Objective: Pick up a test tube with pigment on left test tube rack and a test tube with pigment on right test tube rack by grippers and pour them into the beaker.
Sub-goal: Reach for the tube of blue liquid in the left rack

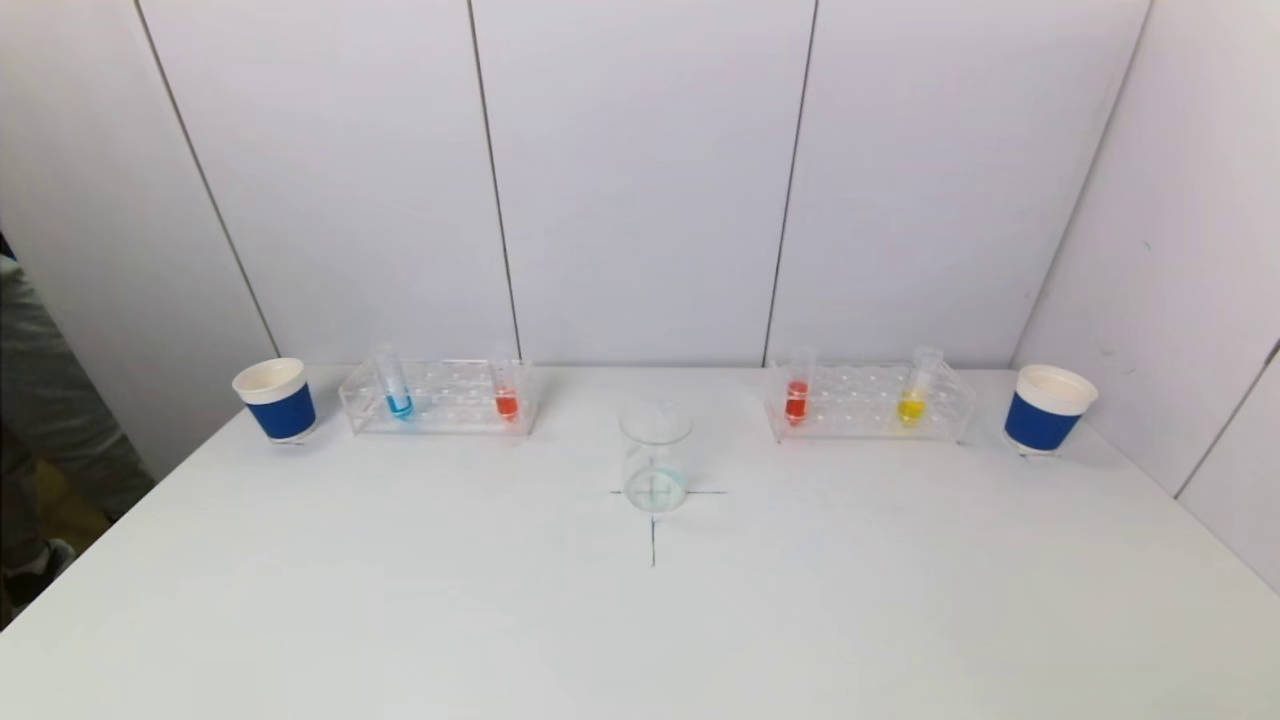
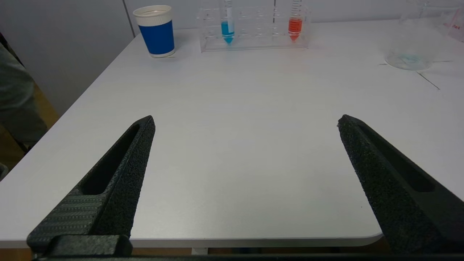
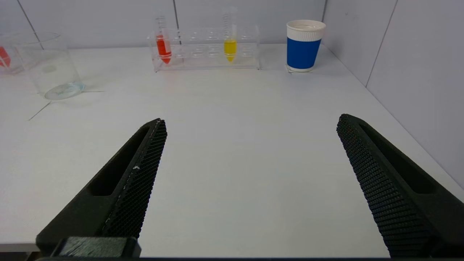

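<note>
The clear left rack (image 1: 440, 412) stands at the back left and holds a blue-pigment tube (image 1: 396, 385) and a red-pigment tube (image 1: 506, 388). The clear right rack (image 1: 868, 415) at the back right holds a red-pigment tube (image 1: 797, 388) and a yellow-pigment tube (image 1: 915, 390). A clear glass beaker (image 1: 655, 457) stands between them on a cross mark. Neither gripper shows in the head view. My left gripper (image 2: 245, 121) is open and empty over the table's near edge, far from the left rack (image 2: 253, 36). My right gripper (image 3: 250, 121) is open and empty, far from the right rack (image 3: 206, 54).
A blue-and-white paper cup (image 1: 275, 400) stands left of the left rack, another cup (image 1: 1047, 408) right of the right rack. White wall panels close the back and right side. A person's clothing shows off the table's left edge (image 1: 30, 400).
</note>
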